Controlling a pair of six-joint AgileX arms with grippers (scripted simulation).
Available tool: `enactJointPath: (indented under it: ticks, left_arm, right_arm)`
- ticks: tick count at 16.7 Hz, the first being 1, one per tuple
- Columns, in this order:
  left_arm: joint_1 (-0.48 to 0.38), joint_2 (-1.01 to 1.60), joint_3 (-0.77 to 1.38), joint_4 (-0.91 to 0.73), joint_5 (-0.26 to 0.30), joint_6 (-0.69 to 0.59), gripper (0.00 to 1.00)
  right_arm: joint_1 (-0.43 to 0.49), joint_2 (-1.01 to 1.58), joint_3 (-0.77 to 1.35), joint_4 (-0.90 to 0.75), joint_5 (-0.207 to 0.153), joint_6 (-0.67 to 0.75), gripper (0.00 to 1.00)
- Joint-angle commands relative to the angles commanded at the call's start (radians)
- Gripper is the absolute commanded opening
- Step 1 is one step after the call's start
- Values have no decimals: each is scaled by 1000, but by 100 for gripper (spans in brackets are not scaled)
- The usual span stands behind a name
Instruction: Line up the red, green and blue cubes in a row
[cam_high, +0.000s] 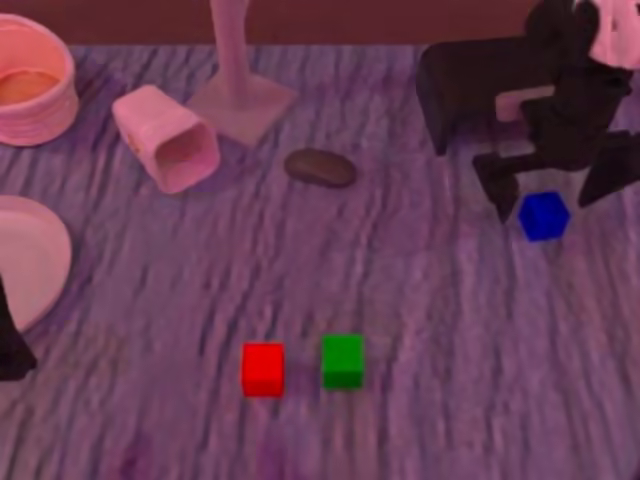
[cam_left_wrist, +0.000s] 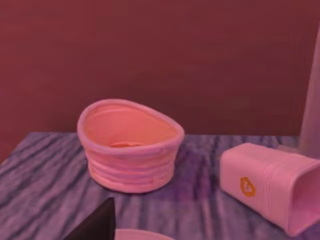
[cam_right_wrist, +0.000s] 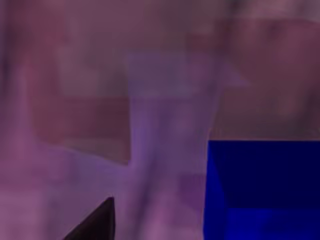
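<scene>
Right gripper (cam_high: 545, 195) sits over the blue cube (cam_high: 543, 216) at the right far part of the table (cam_high: 420, 300), fingers apart and straddling it, one dark finger on each side; whether the pads touch the cube cannot be told. The right wrist view has the blue cube close up just beside a dark fingertip (cam_right_wrist: 95, 222), so the claw looks lowered for a grab. The red cube (cam_high: 263, 369) and green cube (cam_high: 342, 361) lie side by side, well away from that claw, toward the near middle. They already form a row with room beyond the green, likely the blue's slot. Left arm (cam_high: 12, 345) is parked at the left edge by a plate (cam_high: 30, 255), its fingers unreadable
</scene>
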Motion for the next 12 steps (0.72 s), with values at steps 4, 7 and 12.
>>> enactJointPath:
  ticks: [4, 7, 12]
  left_arm:
    - [0, 0, 0, 0, 0, 0, 100]
    - [0, 0, 0, 0, 0, 0, 100]
    - [0, 0, 0, 0, 0, 0, 100]
  right_arm:
    - [1, 23, -53, 68, 0, 2, 100]
    - [1, 23, -53, 68, 0, 2, 100]
    - [1, 23, -53, 68, 0, 2, 62]
